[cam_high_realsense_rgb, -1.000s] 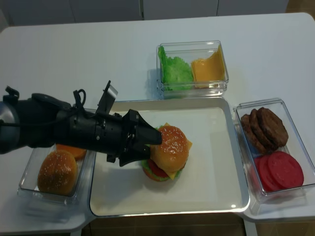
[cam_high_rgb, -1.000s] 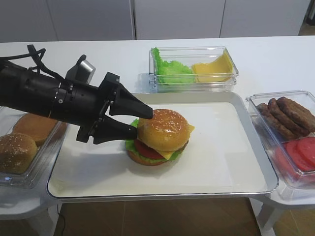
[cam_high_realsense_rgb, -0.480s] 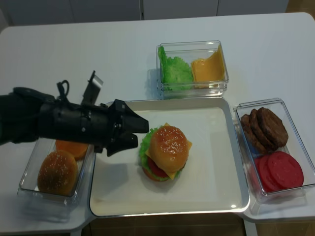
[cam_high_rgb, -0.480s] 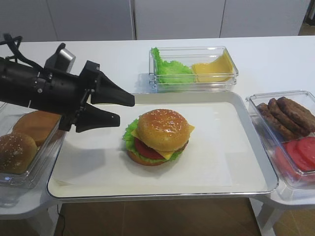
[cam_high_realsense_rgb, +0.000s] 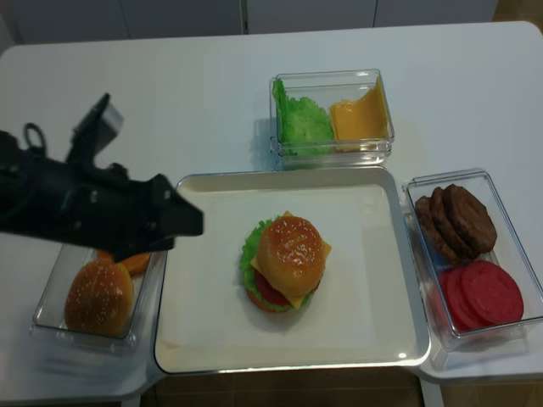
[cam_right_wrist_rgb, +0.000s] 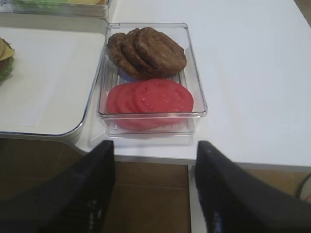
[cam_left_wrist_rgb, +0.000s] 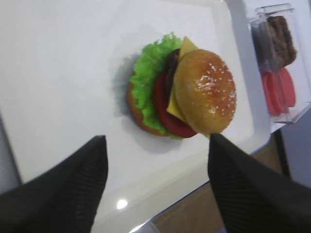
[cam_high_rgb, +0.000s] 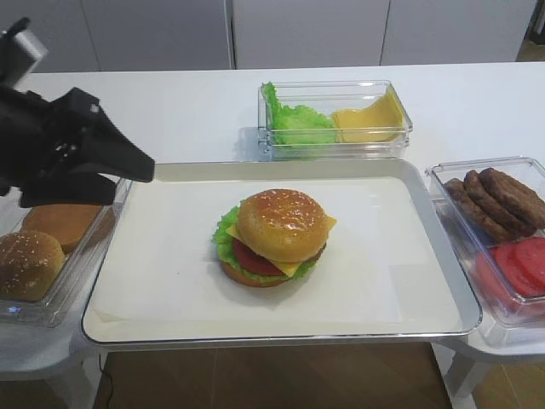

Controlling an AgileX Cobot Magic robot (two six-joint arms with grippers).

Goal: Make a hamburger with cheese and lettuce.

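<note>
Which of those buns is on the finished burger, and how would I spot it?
Start at the big white tray in the middle. The only thing on it is the burger, and its sesame bun sits on top, above cheese, tomato and lettuce; the other buns lie bare in the left box.

The hamburger (cam_high_rgb: 274, 239) shows a golden-brown top speckled with pale sesame seeds, the bright yellow cheese (cam_high_rgb: 294, 268), a dark brown patty, a red tomato slice, the bright green ruffled lettuce (cam_high_rgb: 225, 241) and a tan base, all on a white tray (cam_high_rgb: 162, 290) with a silver-grey rim. The clear bins hold green leaves (cam_high_rgb: 294, 122) beside darker yellow slices (cam_high_rgb: 368, 119), dark brown patties (cam_high_rgb: 498, 200) above red tomato slices (cam_high_rgb: 521, 262), and orange-brown buns (cam_high_rgb: 30, 260), one seed-speckled. The left gripper (cam_high_rgb: 111, 175) and right gripper (cam_right_wrist_rgb: 154, 191) are matte black; the table (cam_high_rgb: 196, 106) is white.
</note>
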